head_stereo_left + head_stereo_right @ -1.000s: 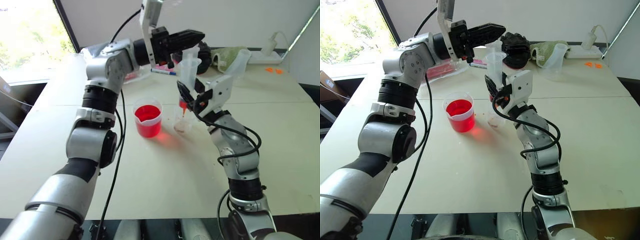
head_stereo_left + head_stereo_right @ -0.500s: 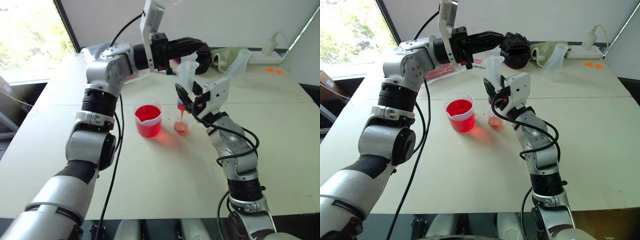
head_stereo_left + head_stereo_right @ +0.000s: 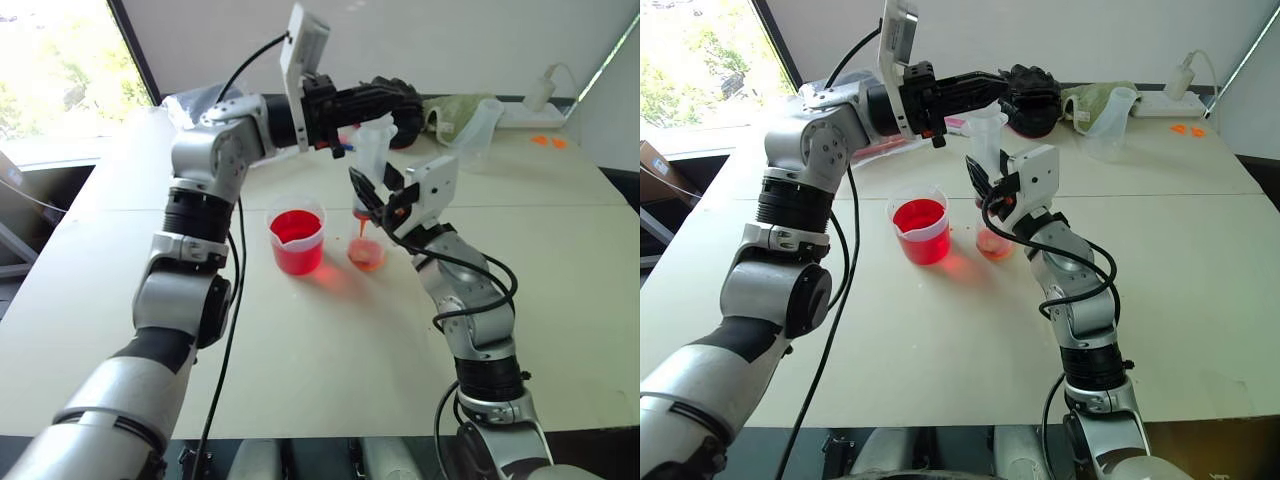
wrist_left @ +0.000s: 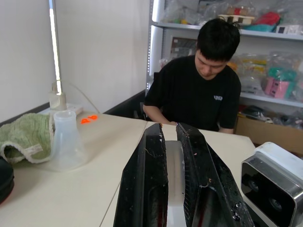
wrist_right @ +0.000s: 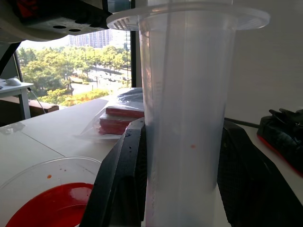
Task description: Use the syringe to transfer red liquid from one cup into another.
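The clear syringe (image 3: 372,158) stands upright with its orange-red tip just above the smaller cup (image 3: 365,252). My right gripper (image 3: 377,197) is shut around the lower barrel (image 5: 184,118). My left gripper (image 3: 392,96) reaches in from the left at the syringe's top, shut on the white plunger (image 4: 174,179). The smaller cup holds a shallow layer of red liquid (image 3: 993,244). To its left on the table, the wider spouted cup (image 3: 296,238) is about half full of red liquid (image 3: 294,226).
At the back of the table are a cloudy plastic jug (image 3: 481,124), a green cloth (image 3: 449,107), a black object (image 3: 1032,97) and a bag of red items (image 5: 118,118). A person (image 4: 201,92) sits beyond the table's right side.
My left gripper has sunk a little onto the syringe's top and the plunger has gone in. Red liquid has left the syringe's bottom and now lies in the smaller cup.
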Controlling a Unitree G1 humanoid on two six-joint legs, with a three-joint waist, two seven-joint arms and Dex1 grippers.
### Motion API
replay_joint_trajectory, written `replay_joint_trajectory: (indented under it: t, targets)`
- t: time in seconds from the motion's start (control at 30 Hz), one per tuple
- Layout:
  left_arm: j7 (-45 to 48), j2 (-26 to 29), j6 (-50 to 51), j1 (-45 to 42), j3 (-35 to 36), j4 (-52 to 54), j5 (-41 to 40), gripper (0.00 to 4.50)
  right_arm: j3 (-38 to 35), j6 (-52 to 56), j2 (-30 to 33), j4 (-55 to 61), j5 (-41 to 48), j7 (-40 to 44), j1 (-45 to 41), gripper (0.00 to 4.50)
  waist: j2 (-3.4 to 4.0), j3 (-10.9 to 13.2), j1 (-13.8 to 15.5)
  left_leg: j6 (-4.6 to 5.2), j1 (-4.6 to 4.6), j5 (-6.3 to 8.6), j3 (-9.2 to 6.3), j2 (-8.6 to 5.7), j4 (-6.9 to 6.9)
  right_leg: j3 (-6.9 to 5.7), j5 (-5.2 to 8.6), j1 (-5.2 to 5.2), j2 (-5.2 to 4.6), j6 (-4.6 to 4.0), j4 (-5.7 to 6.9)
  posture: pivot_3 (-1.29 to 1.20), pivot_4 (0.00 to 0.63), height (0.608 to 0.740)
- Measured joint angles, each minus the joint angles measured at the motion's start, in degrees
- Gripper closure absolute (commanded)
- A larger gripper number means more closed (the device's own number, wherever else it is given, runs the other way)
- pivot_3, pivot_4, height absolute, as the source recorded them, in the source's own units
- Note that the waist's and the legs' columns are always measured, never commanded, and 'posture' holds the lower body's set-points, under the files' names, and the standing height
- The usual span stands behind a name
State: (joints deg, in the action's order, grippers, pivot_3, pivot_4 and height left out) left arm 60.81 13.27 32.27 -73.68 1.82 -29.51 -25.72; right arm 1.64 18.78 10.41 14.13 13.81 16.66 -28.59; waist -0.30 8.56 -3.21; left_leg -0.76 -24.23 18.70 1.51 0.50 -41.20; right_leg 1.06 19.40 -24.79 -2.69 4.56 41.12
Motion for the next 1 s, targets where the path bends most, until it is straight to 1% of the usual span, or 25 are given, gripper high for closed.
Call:
replay_joint_trajectory:
  t: [0.53, 1.0]
  targets:
    - [-4.1, -1.6, 0.0, 3.6, 0.4, 4.1, -1.4, 4.46, 0.0, 0.0, 3.3, -1.1, 1.1, 1.0, -1.3, 3.12, 0.0, 0.0, 0.6, 0.0, 0.0, 0.0, 0.03, 0.0, -0.02, 0.02, 0.0, 0.0, -0.01, 0.0, 0.0, 0.0, 0.15, 0.711]
    - [-6.0, -2.3, 1.1, 5.4, 0.7, 6.5, -3.0, 4.46, 0.0, 0.6, 4.6, -1.1, 2.2, 1.5, -1.3, 3.12, 0.0, 0.0, 0.7, 0.0, 0.0, 0.0, 0.04, 0.0, -0.03, 0.02, 0.0, 0.0, -0.01, 0.0, 0.0, 0.0, 0.15, 0.711]
